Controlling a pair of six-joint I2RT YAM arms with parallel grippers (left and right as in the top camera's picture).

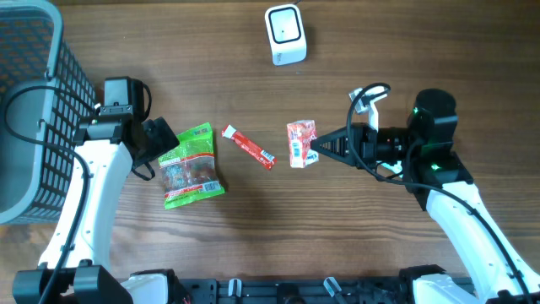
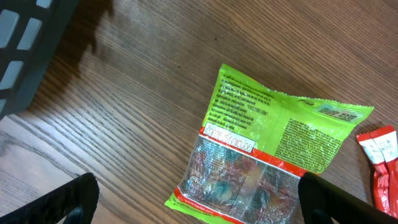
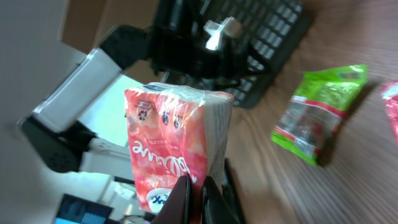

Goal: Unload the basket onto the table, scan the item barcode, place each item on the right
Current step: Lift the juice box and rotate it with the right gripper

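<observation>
Bearing green packet is wood-grain table (basket leftward).

Left arm and right arm: white shells, black joints, looping black cables; right gripper black, tapered; green wrist light.

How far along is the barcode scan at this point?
Done: the right gripper is shut on the pink tissue pack. In hand: it holds the pack well short of the white scanner. Left: presenting the pack's barcode to the scanner. The green snack bag and red stick packet lie on the table, with the open left gripper by the bag.
</observation>
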